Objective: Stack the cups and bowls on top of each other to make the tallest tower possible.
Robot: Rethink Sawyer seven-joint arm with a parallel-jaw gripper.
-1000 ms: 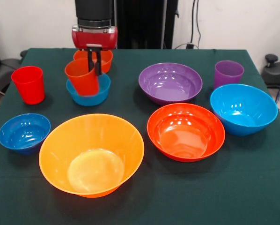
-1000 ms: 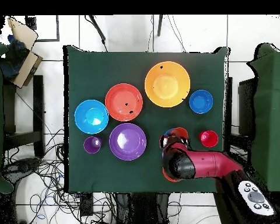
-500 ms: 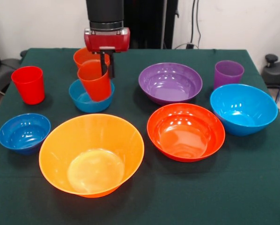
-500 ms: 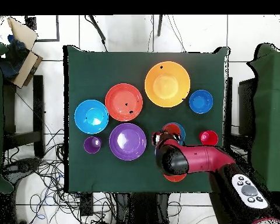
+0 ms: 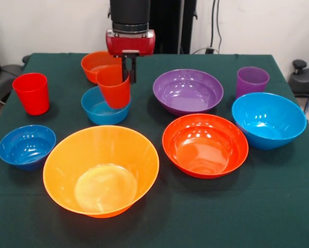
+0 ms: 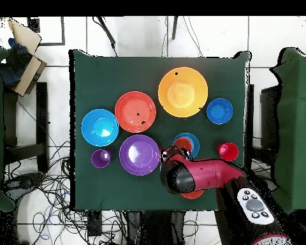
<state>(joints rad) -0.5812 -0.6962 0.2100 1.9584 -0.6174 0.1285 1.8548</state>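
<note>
My gripper (image 5: 128, 70) is shut on the rim of the orange-red cup (image 5: 114, 87). It holds the cup tilted, above the right rim of the small light blue bowl (image 5: 100, 108). The small orange bowl (image 5: 95, 63) sits behind it. The red cup (image 5: 32, 93) stands at the left and the purple cup (image 5: 252, 81) at the right. The large yellow-orange bowl (image 5: 101, 169) stands alone in front. The red-orange bowl (image 5: 205, 144), purple bowl (image 5: 188, 90), large light blue bowl (image 5: 268, 120) and small dark blue bowl (image 5: 26, 145) each sit apart. No pieces are nested.
In the overhead view the arm (image 6: 203, 175) covers most of the small orange bowl (image 6: 192, 194). The green cloth table (image 5: 278, 206) has bare room along its front and right front. A black stand (image 5: 302, 72) sits beyond the right edge.
My gripper has carried the orange-red cup rightward in the front view, from over the small light blue bowl's middle to its right rim, towards the purple bowl. The small light blue bowl has also moved rightward and a little to the front. Nothing else has moved.
</note>
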